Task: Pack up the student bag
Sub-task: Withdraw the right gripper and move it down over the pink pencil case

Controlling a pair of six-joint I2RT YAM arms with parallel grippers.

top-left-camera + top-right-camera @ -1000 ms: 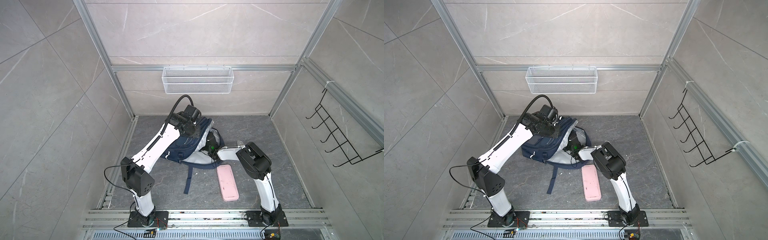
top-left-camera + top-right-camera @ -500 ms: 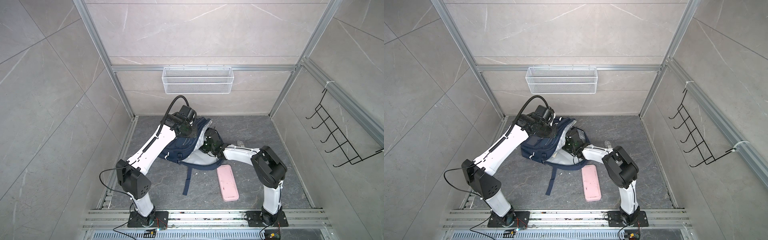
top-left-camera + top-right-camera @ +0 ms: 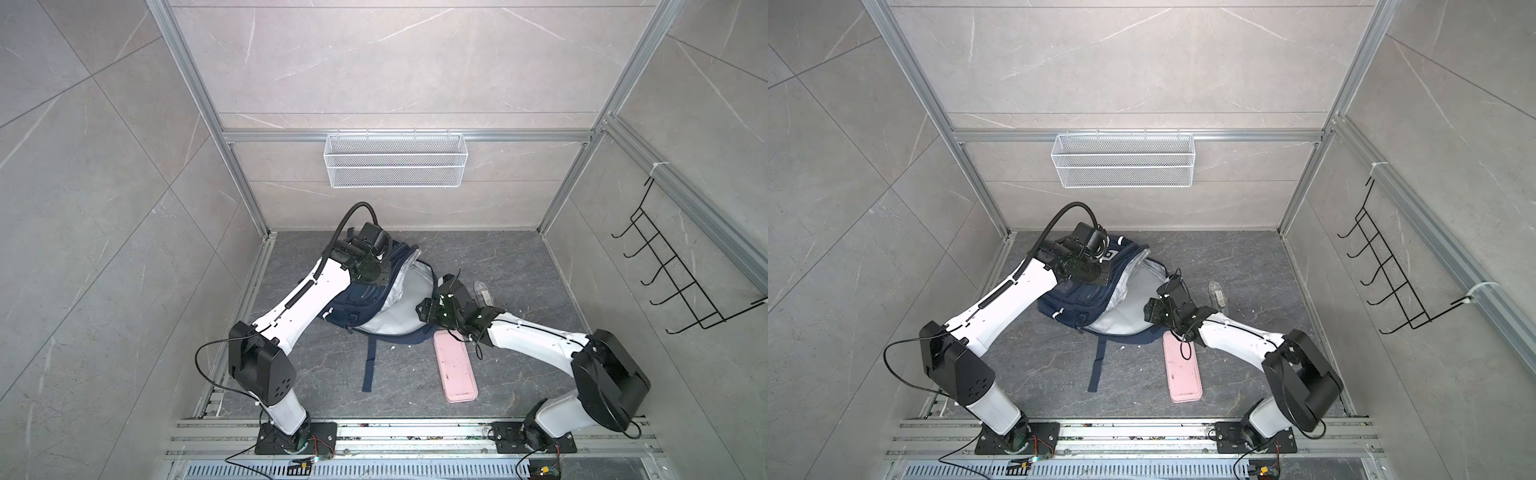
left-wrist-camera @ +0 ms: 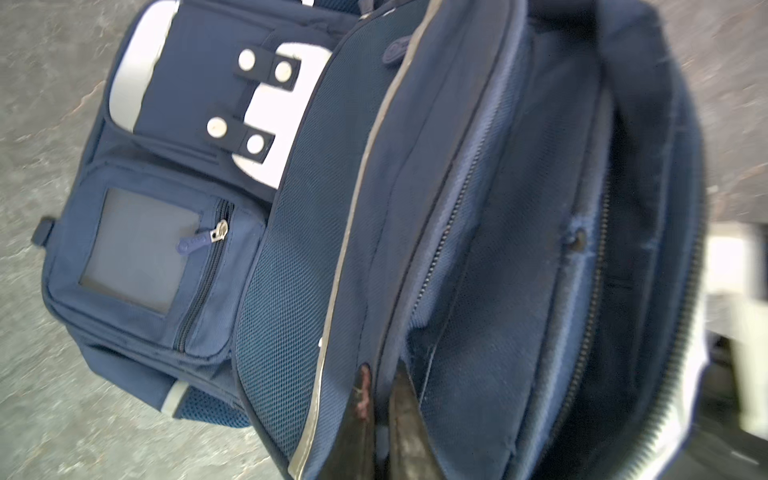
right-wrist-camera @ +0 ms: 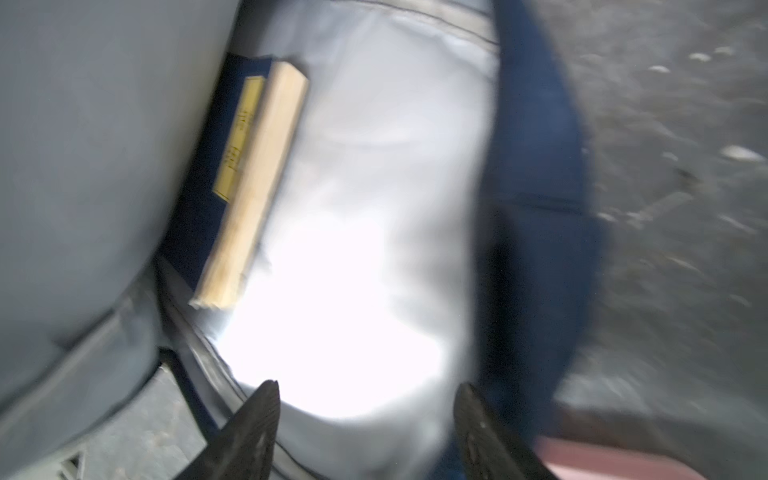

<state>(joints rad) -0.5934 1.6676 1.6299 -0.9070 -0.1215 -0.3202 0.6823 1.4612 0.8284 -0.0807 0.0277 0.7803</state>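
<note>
Change since a second ago: my right arm has stretched out lower, its elbow swung toward the right wall. My left arm has drawn back slightly.
Student bag (image 3: 357, 303): I see it lying on the floor (image 3: 519, 270) toward the back left corner. It is navy with white patches, and its main mouth gapes toward the right arm, showing silver lining. One dark strap trails toward the front edge.
Left gripper (image 4: 381, 374): the jaws are pinched together on the navy fabric edge beside a zip, holding the upper flap of the bag raised.
Right gripper (image 5: 368, 386): the jaws stand wide apart and hold nothing. It sits at the bag's mouth, over the silver lining. This wrist view is blurred.
Book (image 5: 253, 178): it has a navy cover, a yellow label and pale page edges, and it lies inside the bag against the lining.
Pink case (image 3: 455, 365): it lies flat on the floor near the middle of the front edge. Its far end is just beside the bag's rim, under my right forearm.
Small clear object (image 3: 482, 293): it lies on the floor beside my right wrist. I cannot tell what it is.
Walls: a white wire basket (image 3: 395, 160) hangs on the back wall and a black hook rack (image 3: 673, 266) on the right wall.
</note>
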